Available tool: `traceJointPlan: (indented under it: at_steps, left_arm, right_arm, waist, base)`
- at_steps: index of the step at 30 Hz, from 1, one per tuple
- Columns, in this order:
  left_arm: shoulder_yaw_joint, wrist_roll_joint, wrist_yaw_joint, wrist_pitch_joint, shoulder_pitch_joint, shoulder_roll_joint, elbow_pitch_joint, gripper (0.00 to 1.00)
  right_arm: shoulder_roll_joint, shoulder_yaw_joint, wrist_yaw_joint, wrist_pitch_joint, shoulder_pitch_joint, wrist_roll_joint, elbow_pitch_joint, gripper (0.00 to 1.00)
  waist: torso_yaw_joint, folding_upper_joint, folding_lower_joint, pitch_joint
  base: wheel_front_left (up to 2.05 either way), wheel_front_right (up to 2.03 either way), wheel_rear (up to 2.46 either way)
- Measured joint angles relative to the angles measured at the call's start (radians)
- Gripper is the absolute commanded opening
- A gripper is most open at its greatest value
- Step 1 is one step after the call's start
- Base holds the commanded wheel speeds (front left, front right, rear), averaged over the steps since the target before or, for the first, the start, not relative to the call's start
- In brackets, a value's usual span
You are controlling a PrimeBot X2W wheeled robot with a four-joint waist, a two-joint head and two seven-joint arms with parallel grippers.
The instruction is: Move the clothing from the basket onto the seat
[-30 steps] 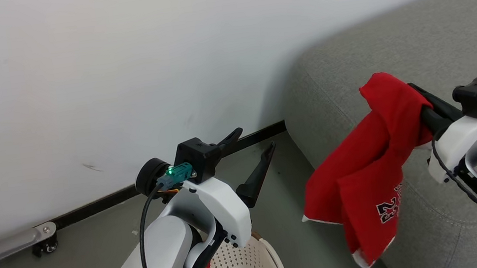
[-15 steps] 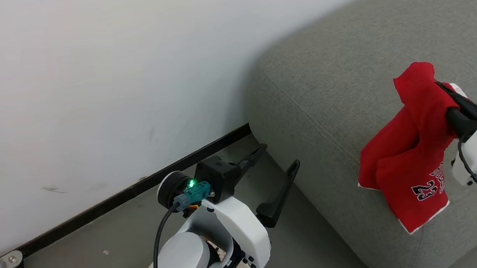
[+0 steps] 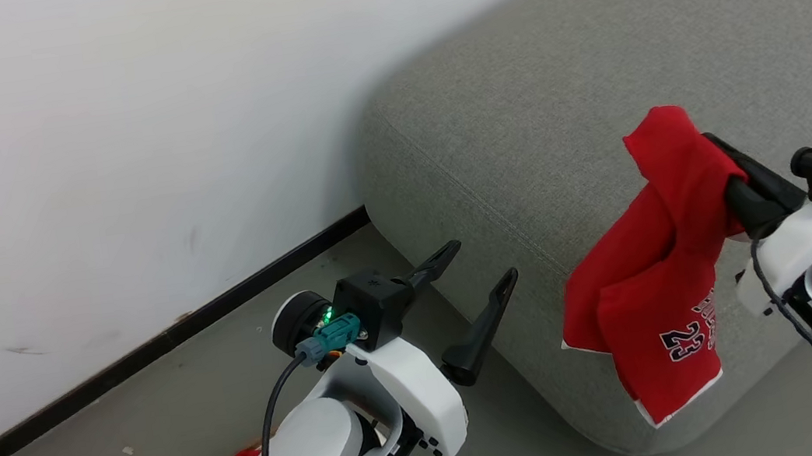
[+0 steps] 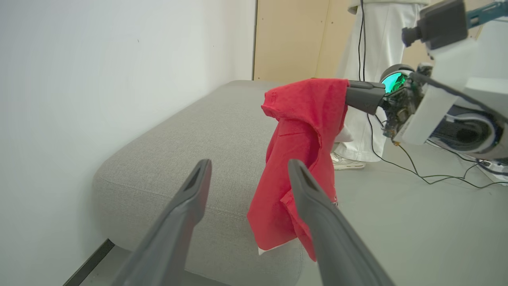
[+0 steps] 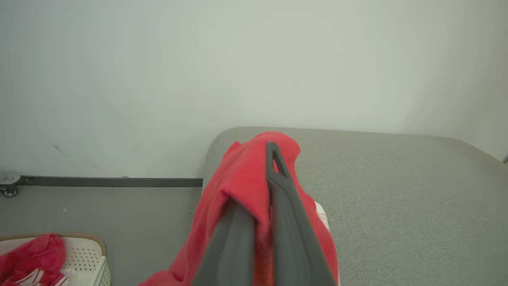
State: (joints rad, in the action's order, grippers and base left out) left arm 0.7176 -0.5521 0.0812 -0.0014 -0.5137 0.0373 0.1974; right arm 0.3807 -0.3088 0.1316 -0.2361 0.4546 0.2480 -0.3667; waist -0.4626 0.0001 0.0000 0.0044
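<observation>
Now your right gripper (image 5: 271, 159) pinches the top of the red soft-fabric jersey with white trim (image 3: 657, 289) so it hangs free at the near edge of the large grey woven seat cushion (image 3: 518, 127), while your left gripper (image 3: 485, 261) idles wide apart, empty.

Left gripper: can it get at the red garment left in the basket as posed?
Probably not as posed. The left gripper is open but points away toward the seat, with the basket down under its forearm. The garment lies uncovered, so pulling back and tipping down should reach it.
</observation>
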Motion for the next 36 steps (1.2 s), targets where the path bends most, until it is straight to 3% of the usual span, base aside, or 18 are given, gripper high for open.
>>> traceJointPlan:
  at_steps: [4,14,22,36]
  left_arm:
    - [-0.019,0.011,-0.030,0.000,0.000,0.001,-0.010,1.00]
    - [-0.050,0.046,-0.079,0.011,-0.004,0.034,-0.051,1.00]
    - [-0.054,0.068,-0.090,0.043,-0.038,0.054,-0.110,1.00]
    - [0.013,0.116,-0.091,0.120,-0.107,0.052,-0.197,1.00]
  right_arm:
    - [-0.033,-0.037,0.000,0.013,0.030,0.017,0.014,0.00]
    - [-0.024,-0.032,0.000,0.053,0.234,0.051,0.004,0.00]
    - [0.023,0.032,0.000,0.098,0.415,0.087,-0.061,0.00]
    - [0.078,0.107,0.000,0.123,0.560,0.113,-0.218,0.00]
  waist:
    - [-0.019,0.0000,0.0000,0.024]
    - [-0.020,0.0000,0.0000,0.091]
    - [-0.001,0.0000,0.0000,0.154]
    - [0.041,0.0000,0.0000,0.277]
  base:
    - [0.00,0.00,0.00]
    - [0.00,0.00,0.00]
    - [0.00,0.00,0.00]
    - [0.00,0.00,0.00]
